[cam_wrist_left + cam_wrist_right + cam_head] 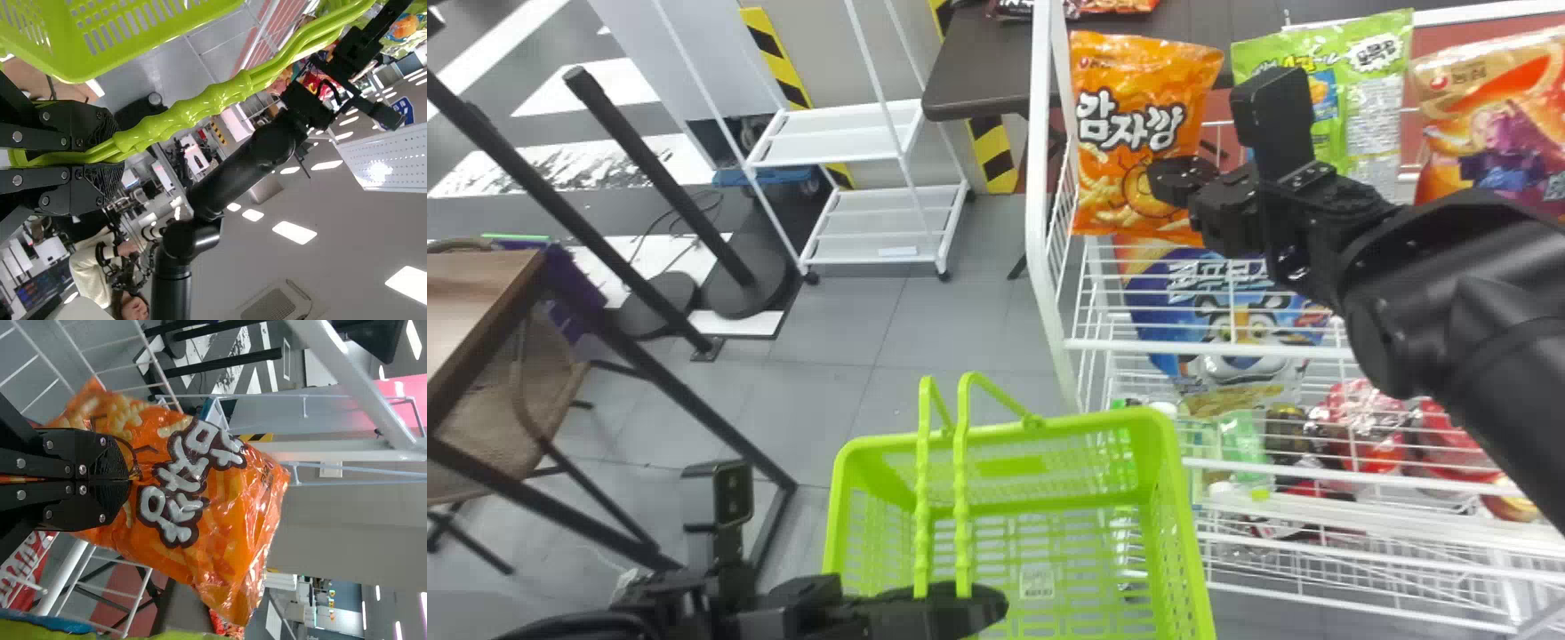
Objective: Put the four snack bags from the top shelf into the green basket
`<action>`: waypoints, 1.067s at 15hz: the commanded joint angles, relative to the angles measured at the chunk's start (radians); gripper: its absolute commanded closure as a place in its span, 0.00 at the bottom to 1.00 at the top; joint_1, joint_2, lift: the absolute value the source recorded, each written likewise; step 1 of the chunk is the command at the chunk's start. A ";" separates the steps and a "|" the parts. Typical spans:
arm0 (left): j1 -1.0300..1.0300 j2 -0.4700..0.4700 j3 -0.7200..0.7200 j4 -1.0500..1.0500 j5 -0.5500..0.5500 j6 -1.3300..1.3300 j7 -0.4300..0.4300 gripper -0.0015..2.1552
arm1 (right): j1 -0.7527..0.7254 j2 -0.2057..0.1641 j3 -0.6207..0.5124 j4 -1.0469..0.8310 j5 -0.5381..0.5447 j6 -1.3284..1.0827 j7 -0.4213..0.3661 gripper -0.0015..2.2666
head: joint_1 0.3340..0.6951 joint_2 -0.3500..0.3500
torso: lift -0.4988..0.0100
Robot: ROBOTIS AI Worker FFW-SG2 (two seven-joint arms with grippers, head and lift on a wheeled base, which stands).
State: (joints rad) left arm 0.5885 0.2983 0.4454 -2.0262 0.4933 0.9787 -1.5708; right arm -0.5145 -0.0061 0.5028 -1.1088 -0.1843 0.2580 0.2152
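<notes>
My right gripper (1183, 191) is at the front of the orange snack bag (1129, 107), which stands at the left end of the top shelf. In the right wrist view that gripper (127, 480) is shut on the orange bag's wrinkled film (220, 513). Right of it in the head view are a green bag (1383, 116) and an orange-red bag (1449, 116), partly behind my right arm. My left gripper (965, 612) stays low beside the green basket (1169, 516); the left wrist view shows this gripper (110, 157) shut on the basket's handles (200, 103).
The white wire rack (1049, 276) holds a blue bag (1183, 293) and other goods on lower shelves. Its upright post rises just left of the orange bag. A dark table (978, 67) stands behind, a white cart (889, 222) farther left, and a black metal frame (685, 427) at left.
</notes>
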 commanded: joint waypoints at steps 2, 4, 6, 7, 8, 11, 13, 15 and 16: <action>-0.046 0.002 0.012 0.001 -0.002 0.018 -0.010 1.00 | 0.157 0.007 -0.049 -0.293 0.092 0.168 -0.050 0.99 | 1.00 0.98 | 0.98; -0.085 -0.005 0.013 0.011 -0.025 0.036 -0.010 1.00 | 0.289 0.007 -0.104 -0.496 0.131 0.269 -0.051 0.99 | 1.00 0.98 | 0.98; -0.115 -0.005 0.004 0.014 -0.036 0.055 -0.010 1.00 | 0.427 0.007 -0.124 -0.704 0.169 0.358 -0.079 0.99 | 1.00 0.97 | 0.98; -0.128 -0.005 0.001 0.017 -0.045 0.067 -0.010 1.00 | 0.498 0.007 -0.139 -0.803 0.184 0.380 -0.079 0.99 | 1.00 0.97 | 0.98; -0.138 -0.005 -0.010 0.021 -0.053 0.070 -0.010 1.00 | 0.556 0.007 -0.158 -0.885 0.195 0.416 -0.079 0.99 | 1.00 0.95 | 0.98; -0.153 -0.007 -0.020 0.026 -0.071 0.085 -0.010 1.00 | 0.742 0.007 -0.194 -1.149 0.190 0.496 -0.079 0.99 | 1.00 0.93 | 0.98; -0.154 -0.008 -0.022 0.029 -0.079 0.085 -0.010 1.00 | 0.860 -0.035 -0.201 -1.293 0.164 0.570 -0.077 0.99 | 1.00 0.90 | 0.98; -0.154 -0.011 -0.022 0.029 -0.084 0.110 -0.010 1.00 | 0.942 -0.064 -0.188 -1.379 0.134 0.649 -0.076 0.99 | 1.00 0.90 | 0.98; -0.154 -0.015 -0.022 0.029 -0.085 0.116 -0.010 1.00 | 0.970 -0.078 -0.164 -1.407 0.129 0.683 -0.073 0.99 | 1.00 0.91 | 0.98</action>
State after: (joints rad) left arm 0.4335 0.2873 0.4234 -1.9973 0.4109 1.0795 -1.5708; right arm 0.4080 -0.0645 0.3143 -2.4673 -0.0446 0.8871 0.1408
